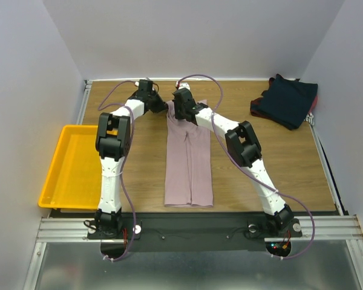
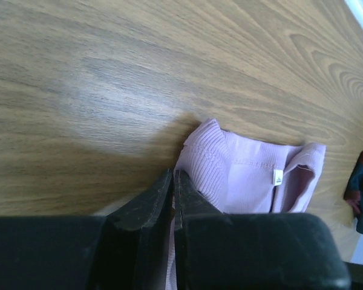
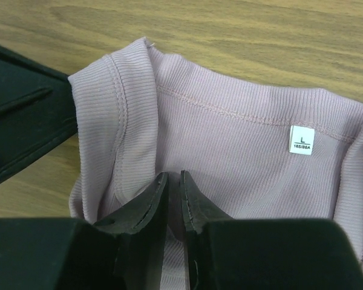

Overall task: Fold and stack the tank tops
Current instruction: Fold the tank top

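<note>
Closest to the lens, the right gripper (image 3: 174, 176) is seen pinched shut on the ribbed cloth of the pink tank top (image 3: 242, 121) just below the neckline, and the left gripper (image 2: 173, 175) is closed on its left shoulder edge, pink cloth showing in the slit. The top is laid as a long narrow strip down the middle of the table (image 1: 272, 163), with the navy tank tops (image 1: 285, 101) heaped at the far right. If only the upper layer is caught, or the left bite is shallow, the lengthwise fold could be pulled open or dropped on lifting.
</note>
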{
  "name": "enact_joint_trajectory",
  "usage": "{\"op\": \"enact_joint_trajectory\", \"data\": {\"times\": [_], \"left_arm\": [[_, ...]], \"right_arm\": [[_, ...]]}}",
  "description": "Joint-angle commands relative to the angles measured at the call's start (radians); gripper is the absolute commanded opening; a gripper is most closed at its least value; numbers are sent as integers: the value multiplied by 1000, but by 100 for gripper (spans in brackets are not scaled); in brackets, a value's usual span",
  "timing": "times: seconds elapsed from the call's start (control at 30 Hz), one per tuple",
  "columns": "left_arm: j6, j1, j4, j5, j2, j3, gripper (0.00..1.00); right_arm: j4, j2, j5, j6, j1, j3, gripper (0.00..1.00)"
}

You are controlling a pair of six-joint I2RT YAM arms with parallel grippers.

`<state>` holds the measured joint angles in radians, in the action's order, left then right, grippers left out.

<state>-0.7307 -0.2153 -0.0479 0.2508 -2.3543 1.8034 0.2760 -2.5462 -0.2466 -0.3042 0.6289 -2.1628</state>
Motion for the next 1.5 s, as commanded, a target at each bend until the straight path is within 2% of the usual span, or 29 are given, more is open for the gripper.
{"op": "enact_joint_trajectory", "data": {"times": [0.0,0.13,0.27,0.5,0.73,1.13,1.2,1.33,1.47], "left_arm": [[-15,-2,42,2,128,-36,17],[-16,-2,65,-4,138,-41,17],[-19,-2,72,1,133,-39,17],[-18,-1,94,-2,141,-65,17],[-16,1,102,27,121,-29,17],[-9,1,103,25,113,-27,17],[-6,-1,105,30,107,-12,20],[37,-21,105,67,55,69,37],[53,-44,108,79,15,109,45]], "right_arm": [[-31,57,21,-21,0,-6,22],[-29,40,46,-44,-9,-34,25],[-31,63,-13,-76,-12,3,28],[-35,83,-26,-107,-15,5,27],[-35,83,-13,-122,-20,-17,26],[-63,17,148,-265,-74,-98,27],[-69,7,156,-269,-74,-103,26],[-73,39,144,-260,-74,-59,27],[-78,93,139,-246,-80,-14,31]]}}
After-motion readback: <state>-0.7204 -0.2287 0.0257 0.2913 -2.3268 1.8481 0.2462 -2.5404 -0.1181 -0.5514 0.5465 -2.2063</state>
